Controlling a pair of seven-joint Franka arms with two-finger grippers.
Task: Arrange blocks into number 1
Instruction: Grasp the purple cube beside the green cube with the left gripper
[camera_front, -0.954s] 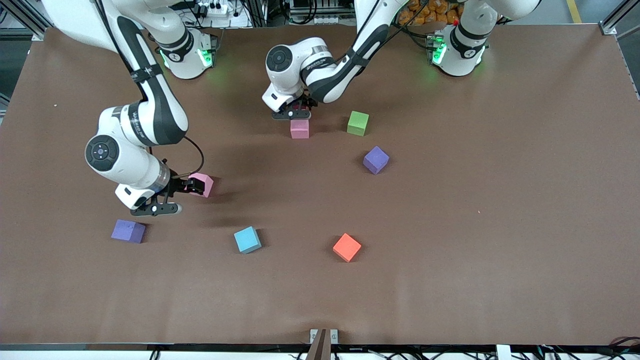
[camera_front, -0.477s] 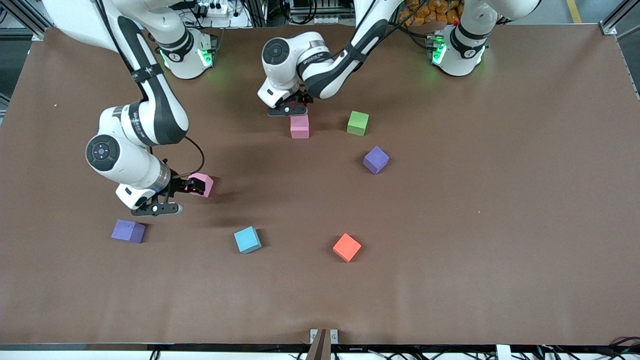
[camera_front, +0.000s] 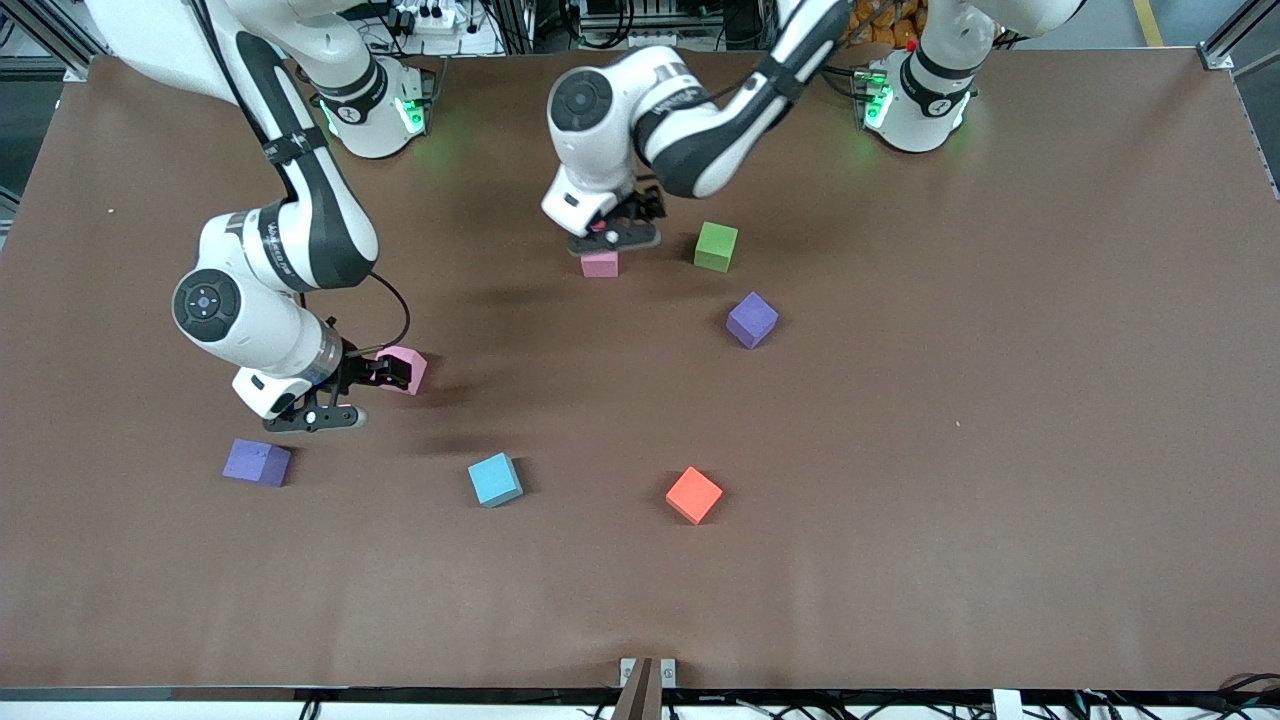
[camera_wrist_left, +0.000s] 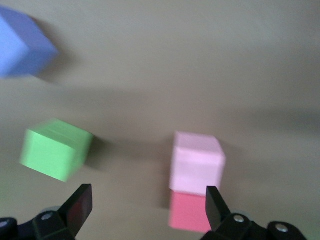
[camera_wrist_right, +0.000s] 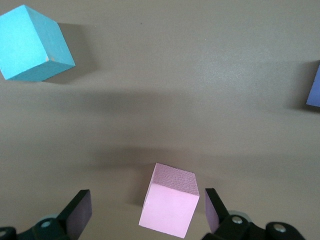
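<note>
Here, pink block (camera_wrist_right: 169, 207) between open right claw (camera_wrist_right: 146, 212) fingers

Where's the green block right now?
In the front view the green block sits on the table beside the pink block, on the side toward the left arm's end, with a purple block nearer the camera. The open left gripper hangs over the pink block.

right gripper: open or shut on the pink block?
Open. The right gripper has its fingers spread either side of the pink block, gaps showing.
</note>
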